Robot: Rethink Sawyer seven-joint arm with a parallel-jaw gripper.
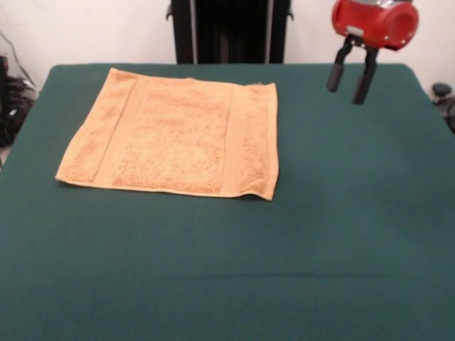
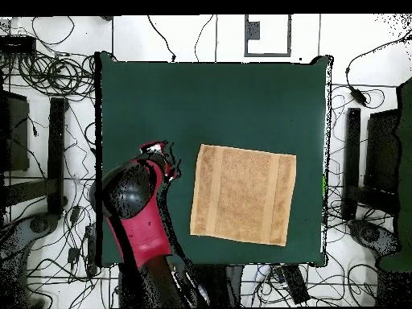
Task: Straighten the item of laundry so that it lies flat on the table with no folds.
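No folds visible in towel [image 1: 174, 135], flat on table [image 1: 341, 234]; gripper [image 1: 351, 79] spread open, empty, raised aside. Probably finished; check edges.

Behind the far edge in the front view we see a black pedestal column [image 1: 229, 31] standing against a pale wall [image 1: 92, 32]. At the left edge sits a dark tangle of cables [image 1: 11, 99], and at the right edge a small black object [image 1: 442, 91] we cannot identify. From overhead, we see a white floor [image 2: 209, 36] strewn with black cables [image 2: 56, 76], a long dark bar [image 2: 57, 153] on one side and another dark bar [image 2: 352, 161] on the other.
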